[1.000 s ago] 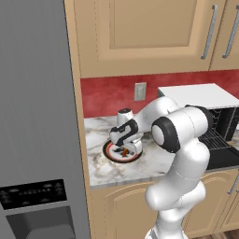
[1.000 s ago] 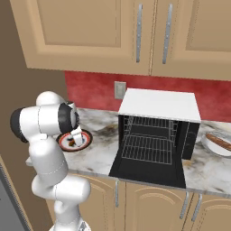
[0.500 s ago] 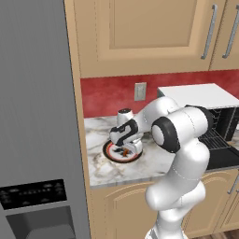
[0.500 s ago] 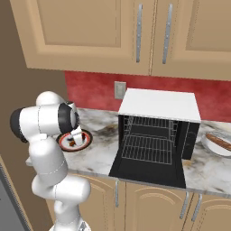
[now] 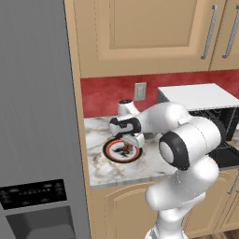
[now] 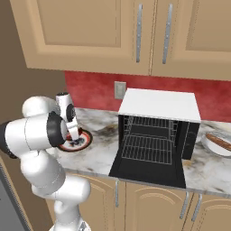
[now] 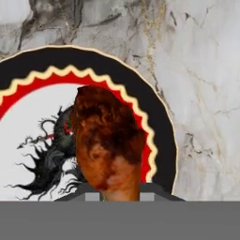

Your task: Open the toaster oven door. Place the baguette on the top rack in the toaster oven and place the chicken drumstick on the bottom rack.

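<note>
Gripper (image 5: 129,145) clamped on chicken drumstick (image 7: 108,143), just above plate (image 7: 161,133) on counter (image 6: 101,151); toaster oven (image 6: 158,126) door already down, racks bare; baguette (image 6: 220,143) waits on far plate, neither food placed yet

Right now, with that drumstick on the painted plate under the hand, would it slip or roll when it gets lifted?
The chicken drumstick looks bumpy and browned, so it probably gives some grip, though a greasy skin could slide. Its rounded, tapering shape suggests it may roll or pivot between two narrow fingers. The plate looks flat and smooth, so a nudge would likely push the drumstick across it.
</note>
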{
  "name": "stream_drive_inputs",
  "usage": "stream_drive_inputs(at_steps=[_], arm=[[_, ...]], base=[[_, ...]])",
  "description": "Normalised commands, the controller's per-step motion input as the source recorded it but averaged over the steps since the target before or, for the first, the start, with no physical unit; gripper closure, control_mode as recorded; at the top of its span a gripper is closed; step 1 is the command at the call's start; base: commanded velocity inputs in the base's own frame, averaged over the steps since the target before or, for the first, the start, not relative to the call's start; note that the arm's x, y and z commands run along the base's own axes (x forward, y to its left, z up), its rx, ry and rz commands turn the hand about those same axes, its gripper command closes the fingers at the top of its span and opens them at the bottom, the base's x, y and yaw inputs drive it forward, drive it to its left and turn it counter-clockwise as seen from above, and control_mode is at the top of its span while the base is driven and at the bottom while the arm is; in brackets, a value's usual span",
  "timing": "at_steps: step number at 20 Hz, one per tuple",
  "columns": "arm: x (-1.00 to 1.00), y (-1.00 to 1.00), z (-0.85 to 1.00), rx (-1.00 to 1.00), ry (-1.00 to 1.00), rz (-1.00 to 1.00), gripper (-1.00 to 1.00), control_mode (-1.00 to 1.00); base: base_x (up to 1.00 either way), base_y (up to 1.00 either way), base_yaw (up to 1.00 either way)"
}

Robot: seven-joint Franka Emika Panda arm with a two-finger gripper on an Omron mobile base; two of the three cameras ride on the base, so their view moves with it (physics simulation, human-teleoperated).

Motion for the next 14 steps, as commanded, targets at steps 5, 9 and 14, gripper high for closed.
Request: stream_drive_inputs(at_steps=[5,9,14], arm=[[-0.88,-0.07,0.70,0.00,0.00,-0.01,1.00,-1.00],[-0.76,-0.40,0.51,0.00,0.00,-0.01,1.00,-1.00],[-0.69,-0.39,0.65,0.00,0.00,0.00,1.00,-1.00]], base=[[0.00,0.00,0.00],[0.00,0.00,0.00],[0.00,0.00,0.00]])
